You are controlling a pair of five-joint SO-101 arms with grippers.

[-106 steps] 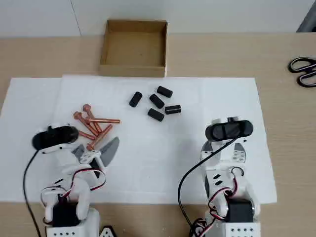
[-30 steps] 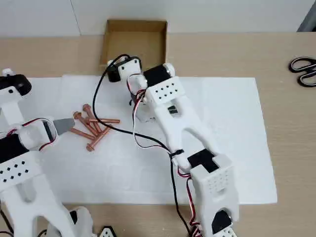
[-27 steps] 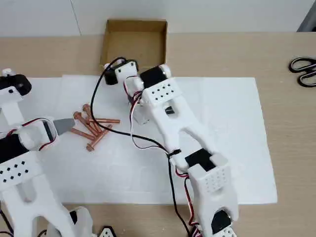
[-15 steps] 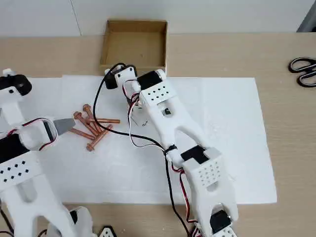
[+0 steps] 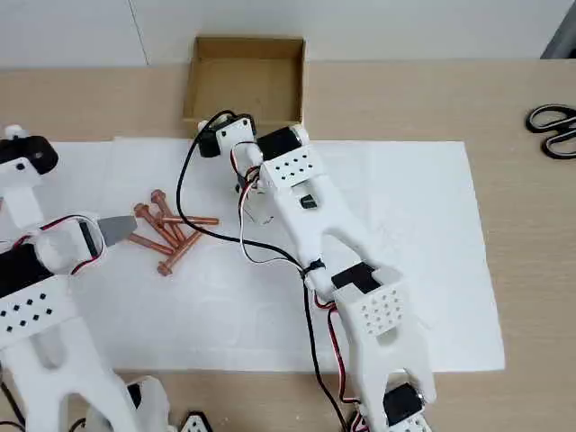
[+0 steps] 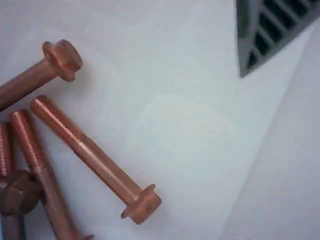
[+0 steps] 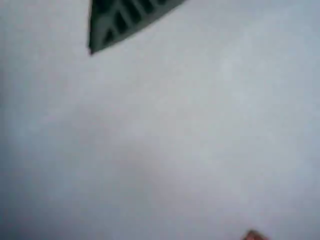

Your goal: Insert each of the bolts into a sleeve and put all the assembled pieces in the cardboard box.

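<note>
The copper-coloured metal bolts (image 5: 171, 229) lie in a loose, criss-crossed heap on the white sheet (image 5: 405, 225), at about nine o'clock from the sheet's middle. Each has a flanged hexagonal head and a slim shank, smooth near the head and threaded toward the tip. In the left wrist view one bolt (image 6: 95, 160) lies in full length, its tip near the shank of a second bolt (image 6: 35, 80), and more bolts overlap one another beside them.

The left gripper (image 5: 115, 229) sits just beside the heap, at its nine o'clock, low over the sheet. Whether it touches a bolt, and whether it is open or closed, cannot be told.

The brown cardboard box (image 5: 243, 126), square, shallow and open at the top, stands on the light wooden table (image 5: 405, 99) at the sheet's twelve o'clock edge, a little toward eleven. The right arm (image 5: 306, 193) stretches from six o'clock across the sheet toward eleven, and its wrist ends just at the box's six o'clock side. The right gripper (image 7: 120, 22) hangs close over the white sheet, and how far it is open cannot be told either.

Black-handled scissors (image 5: 553, 130) lie on the table at two o'clock, well apart from the rest.
</note>
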